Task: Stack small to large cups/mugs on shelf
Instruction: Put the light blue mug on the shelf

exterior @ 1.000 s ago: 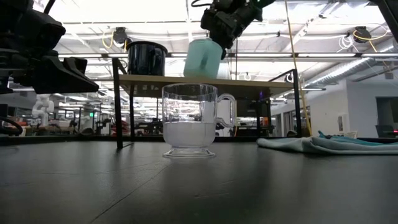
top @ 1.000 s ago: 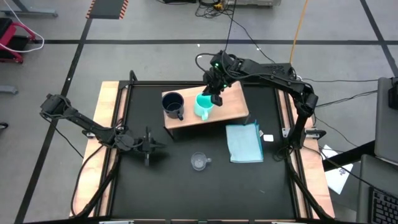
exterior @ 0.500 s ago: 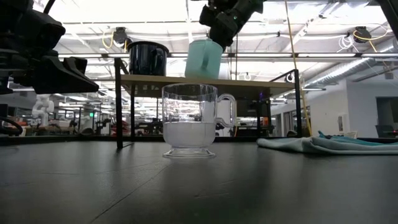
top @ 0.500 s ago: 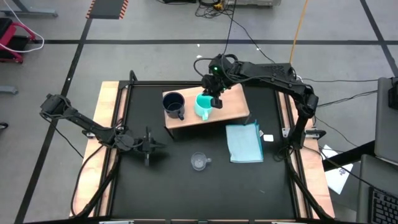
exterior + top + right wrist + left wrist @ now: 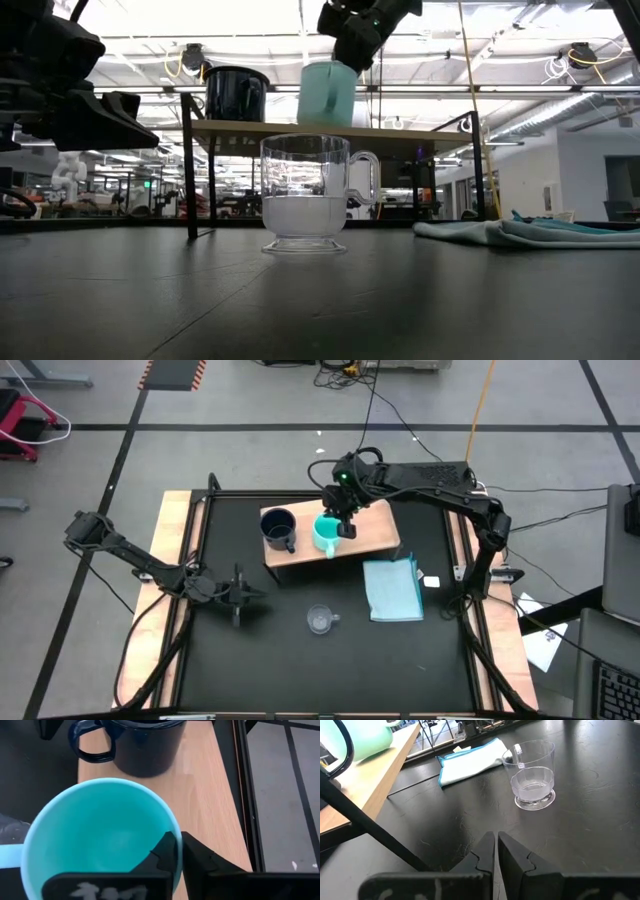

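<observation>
Two of three stand on the light wooden shelf point(image 5: 375, 528) (dark navy mug point(image 5: 278, 526), turquoise mug point(image 5: 326, 530) with its rim gripped by the right hand point(image 5: 346, 528)), the small clear glass cup point(image 5: 319, 620) unstacked on the black table point(image 5: 270, 650), left hand point(image 5: 243, 591) closed nearby.

A light-blue folded cloth point(image 5: 392, 589) lies flat on the black surface point(image 5: 270, 650), toward its right side. A small white tag point(image 5: 431, 582) sits just beside the cloth's right edge. Beyond the surface, a grey floor point(image 5: 200, 455) carries black tape lines, and an orange cable point(image 5: 482, 400) trails across it at the far side.
</observation>
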